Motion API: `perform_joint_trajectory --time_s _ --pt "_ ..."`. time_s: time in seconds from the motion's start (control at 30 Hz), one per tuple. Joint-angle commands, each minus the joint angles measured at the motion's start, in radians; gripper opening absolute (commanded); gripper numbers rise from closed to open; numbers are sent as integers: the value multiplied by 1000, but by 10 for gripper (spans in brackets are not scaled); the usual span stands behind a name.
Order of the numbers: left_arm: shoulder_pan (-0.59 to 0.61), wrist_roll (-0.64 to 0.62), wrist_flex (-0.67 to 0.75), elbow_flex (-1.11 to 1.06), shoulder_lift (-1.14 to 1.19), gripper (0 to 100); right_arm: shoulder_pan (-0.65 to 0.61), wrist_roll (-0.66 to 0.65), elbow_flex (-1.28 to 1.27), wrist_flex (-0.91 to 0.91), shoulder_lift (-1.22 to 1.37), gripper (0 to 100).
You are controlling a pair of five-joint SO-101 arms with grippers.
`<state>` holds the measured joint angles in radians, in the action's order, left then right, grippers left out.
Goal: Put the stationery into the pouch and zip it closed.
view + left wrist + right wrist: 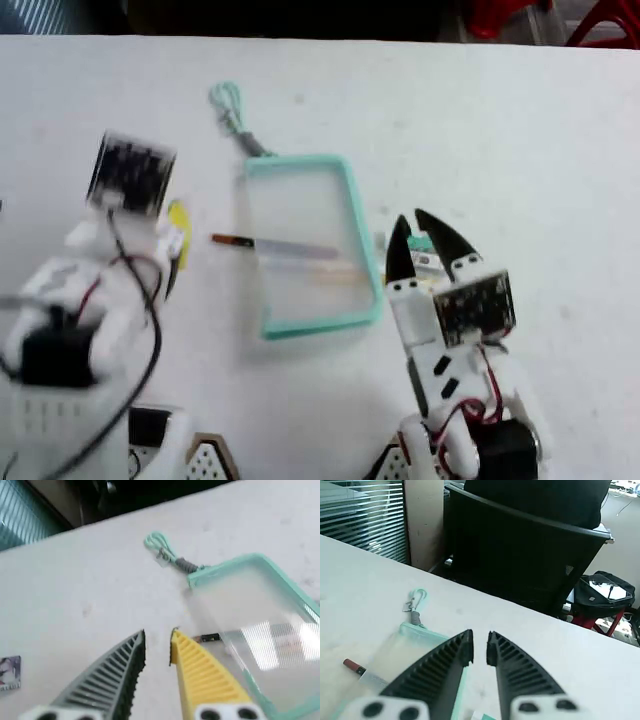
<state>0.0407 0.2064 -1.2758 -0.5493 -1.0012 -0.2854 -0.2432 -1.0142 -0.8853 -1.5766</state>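
- The pen [235, 241] lies only partly inside the pouch [295, 159], with its dark-red end poking out of the side facing my left arm, but I judge the step in hand to be fetching the small mint-and-white piece with my right gripper.
- The pouch lies flat around the middle of the table [520, 120], and its cord loop [228, 105] trails toward the far edge.
- My left gripper [159, 642] is near the pen's exposed end, its grey and yellow fingers a small gap apart and holding nothing.
- My right gripper [480, 647] sits at the pouch's opposite side, near the middle of that side, with its black fingers slightly parted and nothing between them.
- To do this well, I would close the right fingers on the piece, keeping low to the table. The pouch looks light and likely to slide, so I would keep the right gripper clear of its rim.
- A small mint-and-white piece [422, 244] lies by my right fingertips. I cannot tell what it is, and I should not knock it away.
- There is wide bare table toward the far and right edges. The tight spot is between my left arm and the pouch.
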Motion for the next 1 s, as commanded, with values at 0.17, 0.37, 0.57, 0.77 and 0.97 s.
perform_joint_trajectory --time_s 0.17,0.37,0.57,0.77,0.97 --pt "-22 -167 -273 628 742 218 5 -3 278 -12 677 50" --pt "-21 -411 -261 925 1043 220 74 135 353 -39 883 49" --pt "-22 -624 -100 1103 1380 221 71 144 302 -8 885 49" --pt "-28 -704 -12 1347 1669 221 71 144 192 125 883 49" --pt "-28 -769 38 1629 1939 219 70 144 170 148 883 49"
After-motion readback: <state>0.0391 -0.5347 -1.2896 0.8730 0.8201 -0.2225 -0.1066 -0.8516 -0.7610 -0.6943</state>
